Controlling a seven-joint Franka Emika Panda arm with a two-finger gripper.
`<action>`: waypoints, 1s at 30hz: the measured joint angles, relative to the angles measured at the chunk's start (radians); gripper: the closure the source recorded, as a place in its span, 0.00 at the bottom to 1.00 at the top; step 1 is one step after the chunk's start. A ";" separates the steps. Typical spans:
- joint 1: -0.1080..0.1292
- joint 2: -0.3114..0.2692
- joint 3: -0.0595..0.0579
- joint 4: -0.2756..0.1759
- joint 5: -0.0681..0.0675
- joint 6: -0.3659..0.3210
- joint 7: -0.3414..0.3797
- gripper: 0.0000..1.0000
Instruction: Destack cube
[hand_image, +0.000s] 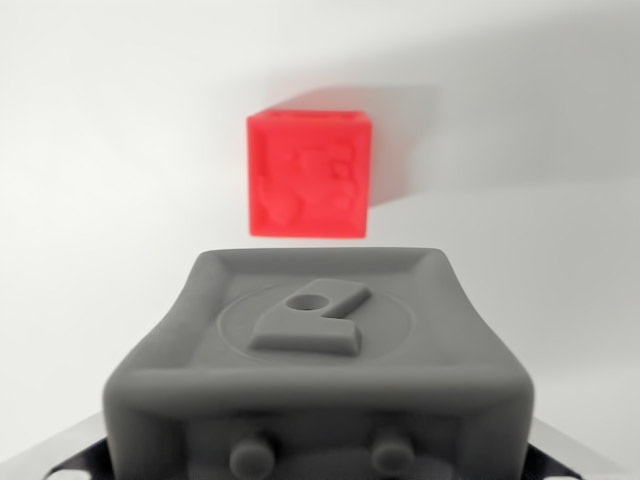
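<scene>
A grey cube (318, 360) with a raised figure on its top face fills the lower middle of the wrist view, very close to the camera. It sits between the sides of my gripper (320, 465), which appears shut on it. Only dark and silver bits of the gripper show at the bottom corners, and the fingertips are hidden by the cube. Beyond it, a red cube (310, 175) with embossed relief rests alone on the white surface, apart from the grey cube, casting a shadow to the wrist view's right.
The white surface (120, 150) spreads around the red cube on all sides. No other objects or edges are in view.
</scene>
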 joint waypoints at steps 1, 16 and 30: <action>0.000 -0.001 -0.001 -0.007 0.000 0.005 0.000 1.00; -0.005 -0.019 -0.010 -0.089 0.000 0.070 -0.001 1.00; -0.009 -0.030 -0.021 -0.164 0.002 0.133 -0.006 1.00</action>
